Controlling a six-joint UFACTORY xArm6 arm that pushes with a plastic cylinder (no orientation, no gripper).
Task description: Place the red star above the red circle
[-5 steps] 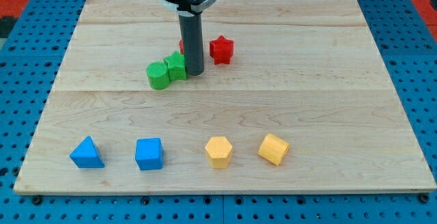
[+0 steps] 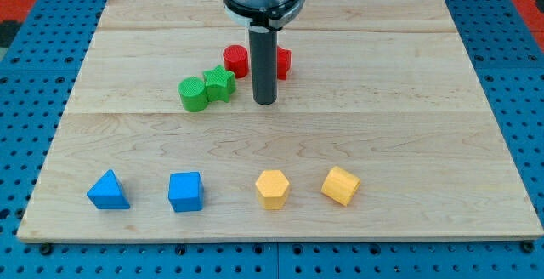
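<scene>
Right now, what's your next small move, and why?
Probably slide my tip toward the view's right and then up, to get to the far right side of the red star. The star sits level with the red circle, on its right, partly hidden behind the rod; my tip is below both, so it can't yet push the star.

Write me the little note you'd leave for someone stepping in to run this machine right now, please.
No claw here: my tip rests on the wooden board, below and between the two red blocks.
The red circle block sits left of the rod; the red star block is right of it, partly hidden.
Done: nothing settled; the star is level with the circle, not above it.
Left: push the star toward the view's top and left, until it sits above the circle.
</scene>
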